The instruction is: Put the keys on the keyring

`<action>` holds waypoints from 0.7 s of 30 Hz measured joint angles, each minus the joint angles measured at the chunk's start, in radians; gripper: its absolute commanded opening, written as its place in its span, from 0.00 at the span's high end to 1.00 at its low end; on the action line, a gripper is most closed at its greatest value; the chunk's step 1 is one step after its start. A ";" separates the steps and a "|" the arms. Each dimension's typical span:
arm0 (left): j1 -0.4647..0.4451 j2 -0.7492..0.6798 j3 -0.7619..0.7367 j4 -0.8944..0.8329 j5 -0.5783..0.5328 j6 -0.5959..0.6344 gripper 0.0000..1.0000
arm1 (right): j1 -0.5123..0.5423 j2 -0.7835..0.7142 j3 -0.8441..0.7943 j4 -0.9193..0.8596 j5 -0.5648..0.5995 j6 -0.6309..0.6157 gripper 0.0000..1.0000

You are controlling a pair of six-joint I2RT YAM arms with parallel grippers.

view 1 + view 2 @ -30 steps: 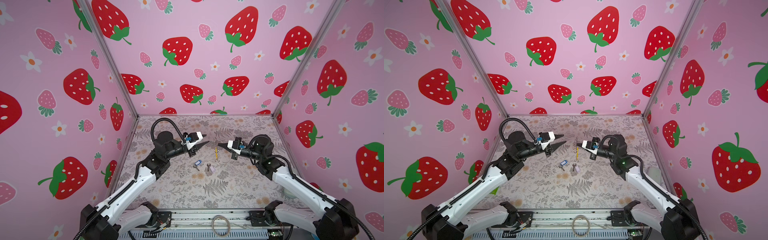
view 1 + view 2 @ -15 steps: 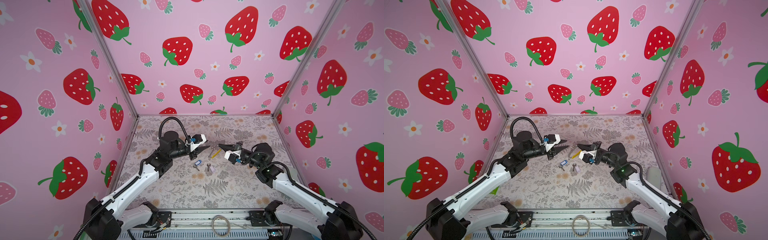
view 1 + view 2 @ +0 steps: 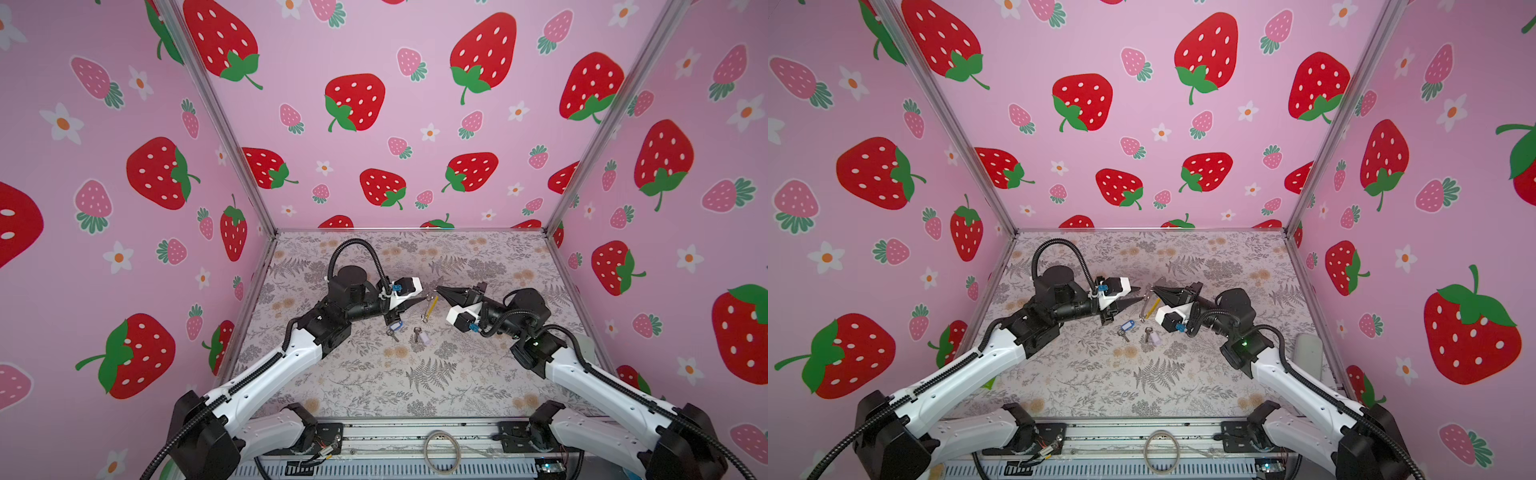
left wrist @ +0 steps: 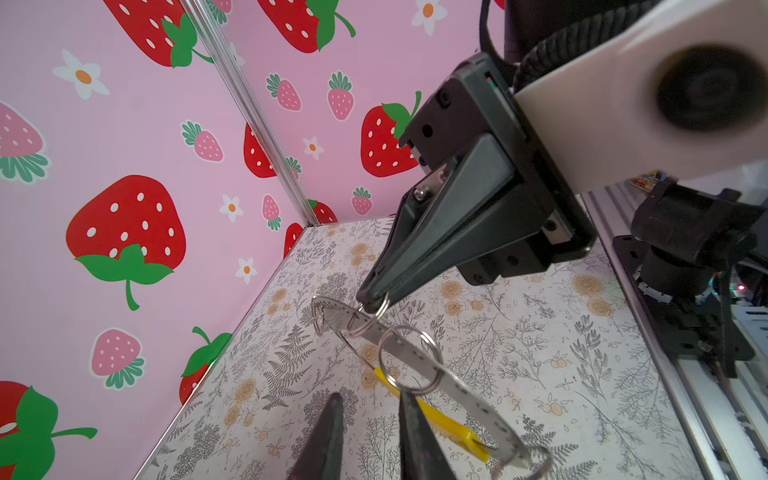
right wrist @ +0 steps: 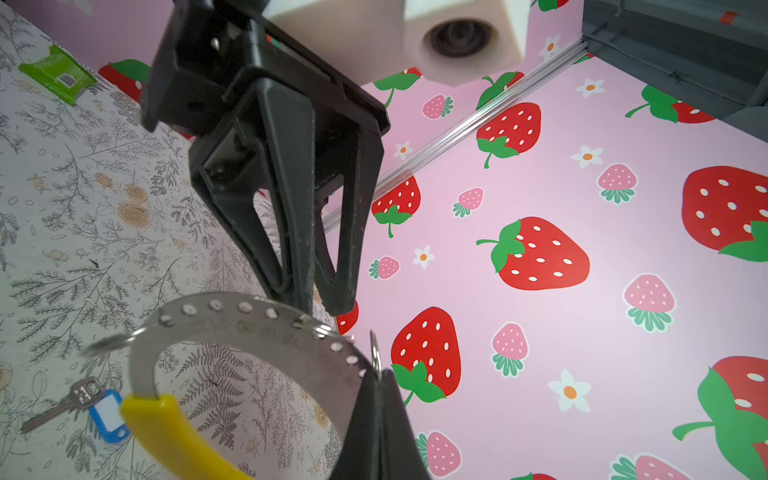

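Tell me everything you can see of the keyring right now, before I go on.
The keyring is a thin, flat grey metal band, curved, with a row of small holes, a yellow plastic-looking section and small wire loops threaded on it. It hangs tilted above the table. The right gripper is shut on one loop; the left gripper, jaws apart, has a fingertip at another.
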 measured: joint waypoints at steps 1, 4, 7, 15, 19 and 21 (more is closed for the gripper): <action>-0.004 0.001 0.001 0.001 -0.006 0.004 0.75 | 0.003 0.000 0.000 0.000 0.001 -0.004 1.00; -0.012 0.001 0.003 0.002 -0.029 0.015 0.75 | 0.005 -0.001 0.000 0.000 0.005 -0.013 1.00; -0.016 0.001 0.003 0.002 -0.046 0.019 0.76 | 0.006 -0.001 -0.001 0.000 0.008 -0.020 1.00; -0.036 0.000 0.008 -0.005 -0.108 0.079 0.77 | 0.008 -0.001 0.000 -0.037 0.011 -0.016 1.00; -0.064 0.000 0.036 -0.018 -0.132 0.130 0.77 | 0.008 -0.001 0.002 -0.076 0.012 -0.005 1.00; -0.079 0.000 0.055 -0.027 -0.135 0.158 0.77 | 0.008 -0.001 0.004 -0.090 0.012 0.000 1.00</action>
